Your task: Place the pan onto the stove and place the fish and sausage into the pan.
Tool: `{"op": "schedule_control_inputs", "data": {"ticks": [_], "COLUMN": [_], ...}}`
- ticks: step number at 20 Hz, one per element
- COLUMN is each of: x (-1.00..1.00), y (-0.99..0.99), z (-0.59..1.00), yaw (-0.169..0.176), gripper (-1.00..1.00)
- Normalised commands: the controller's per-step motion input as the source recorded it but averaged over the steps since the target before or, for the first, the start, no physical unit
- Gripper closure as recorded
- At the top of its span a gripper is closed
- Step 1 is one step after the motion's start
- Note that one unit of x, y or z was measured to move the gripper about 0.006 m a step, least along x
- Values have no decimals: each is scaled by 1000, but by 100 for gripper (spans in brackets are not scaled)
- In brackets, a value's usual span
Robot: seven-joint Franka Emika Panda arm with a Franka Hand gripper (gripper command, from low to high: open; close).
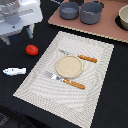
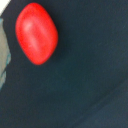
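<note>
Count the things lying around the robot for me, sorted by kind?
Cooking vessels: 3, pan, grey pot, a bowl-like vessel cut off at the edge
Toy foods: 2, sausage, fish
Cutlery: 2, fork, knife
Plate: 1
Placemat: 1
Stove: 1
Total: 10

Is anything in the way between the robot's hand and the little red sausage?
Nothing visible. The sausage lies alone on the dark table, just below the gripper in the exterior view. The wrist view shows mostly bare table around it.
</note>
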Motion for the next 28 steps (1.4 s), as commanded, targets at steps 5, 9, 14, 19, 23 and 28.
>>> {"op": "schedule_control_inputs", "data": {"ticks": [5,9,14,19,23,28], "x": [240,364,457,304,243,154], "y": [-574,-509,-270,-236,-311,-336], "z": [6,0,-22,-187,-177,-154], "yaw": [153,111,60,49,94,95], "gripper": [-100,-100,-100,-100,-100,-100]}}
